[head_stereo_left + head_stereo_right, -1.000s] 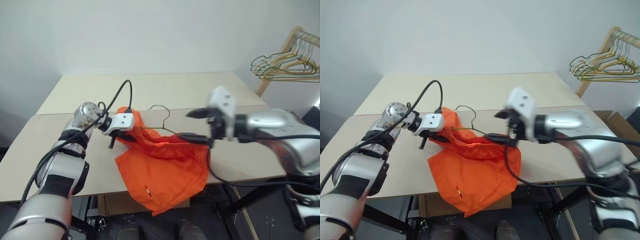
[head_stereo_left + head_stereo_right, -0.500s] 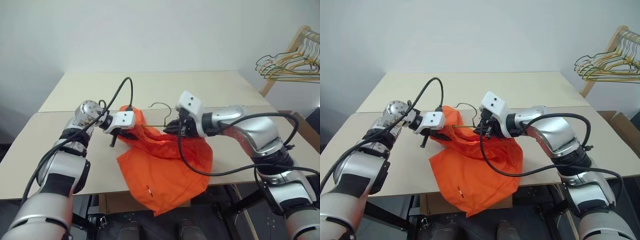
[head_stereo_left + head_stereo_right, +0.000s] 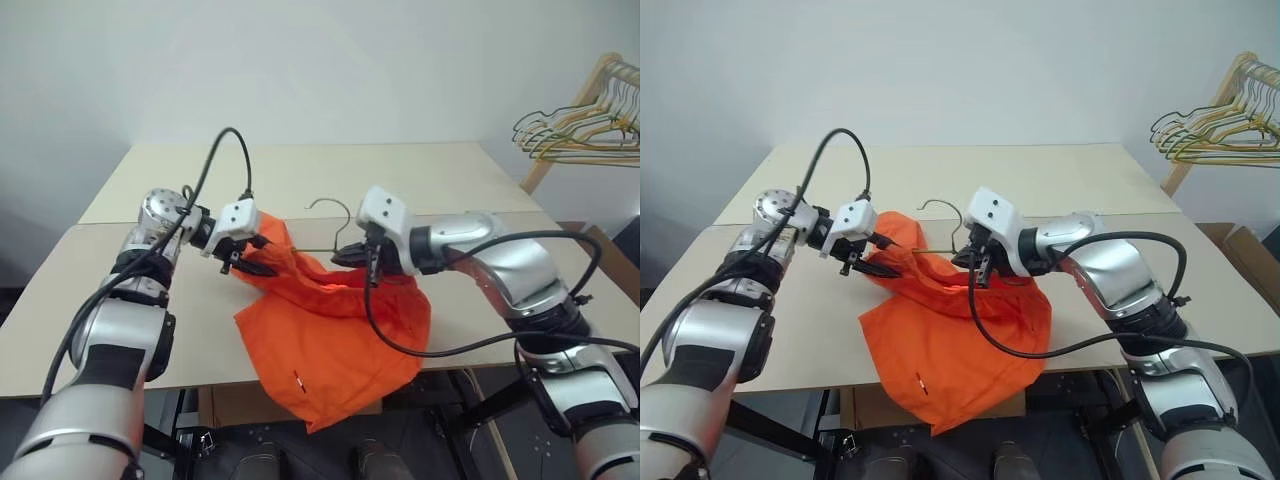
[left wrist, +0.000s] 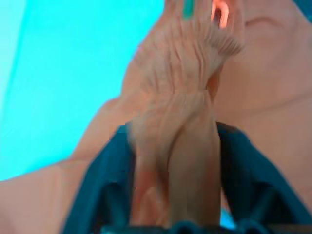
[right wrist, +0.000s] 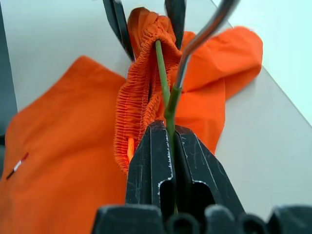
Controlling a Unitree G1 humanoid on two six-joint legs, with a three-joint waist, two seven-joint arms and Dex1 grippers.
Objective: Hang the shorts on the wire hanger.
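Your right gripper [image 5: 168, 146] is clamping the wire hanger [image 5: 170, 92] just below its hook. Your left gripper [image 3: 250, 258] is opening its fingers around the gathered waistband of the shorts [image 3: 330, 340], which are draping over the table's [image 3: 400, 175] near edge.

My pale bench [image 3: 90, 290] stands against a plain white wall [image 3: 300, 70]. A wooden rack [image 3: 575, 95] of bunched hangers [image 3: 575, 135] stands right.
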